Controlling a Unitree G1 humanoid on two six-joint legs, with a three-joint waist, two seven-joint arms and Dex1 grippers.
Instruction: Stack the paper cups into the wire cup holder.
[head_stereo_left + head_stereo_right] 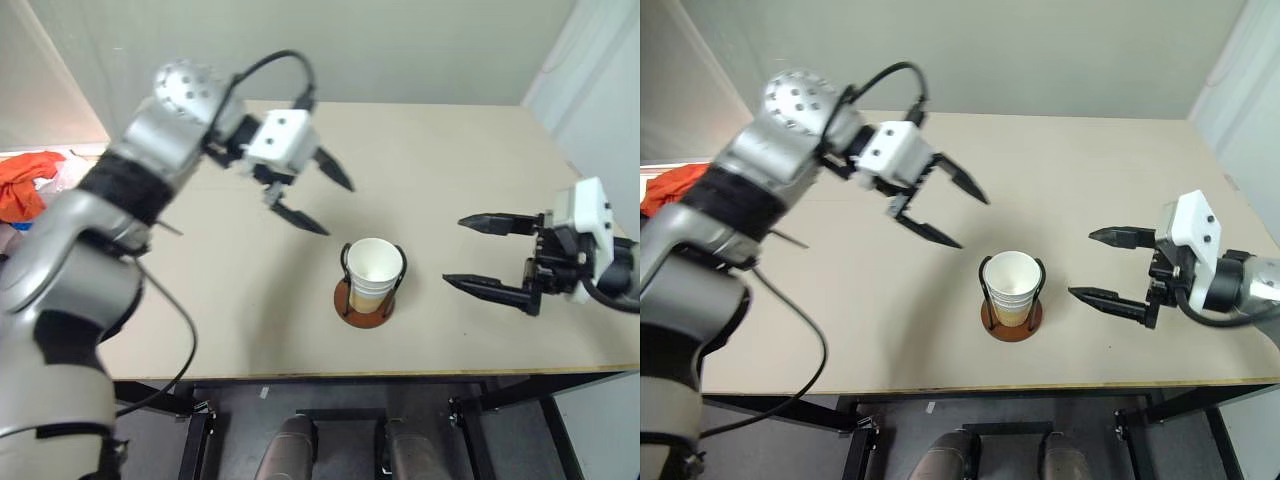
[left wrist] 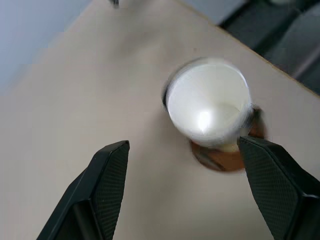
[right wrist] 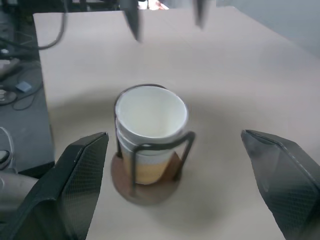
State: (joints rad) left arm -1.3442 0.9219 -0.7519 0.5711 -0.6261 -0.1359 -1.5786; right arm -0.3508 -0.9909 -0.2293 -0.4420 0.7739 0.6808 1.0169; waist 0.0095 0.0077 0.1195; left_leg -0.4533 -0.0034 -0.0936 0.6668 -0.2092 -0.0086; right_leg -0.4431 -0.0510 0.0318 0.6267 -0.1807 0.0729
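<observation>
Our left gripper [image 1: 312, 190] hangs above the table [image 1: 200, 300] with its fingers spread and nothing between them, up and to the left of the wire cup holder [image 1: 368, 300]. We read that as a hand clear of a finished drop: the paper cups [image 1: 374, 272] sit nested upright inside the loops, rims stepped. Our right gripper [image 1: 478, 255], jaws wide and empty, is moving well above the table, to the right of the holder.

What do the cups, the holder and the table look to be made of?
Cups: likely paper, matte white inside, thin rolled rims, nested. Holder: thin black wire uprights, probably metal, on a reddish-brown disc, maybe wood or plastic. Table: pale beige board, matte, looks laminated.
</observation>
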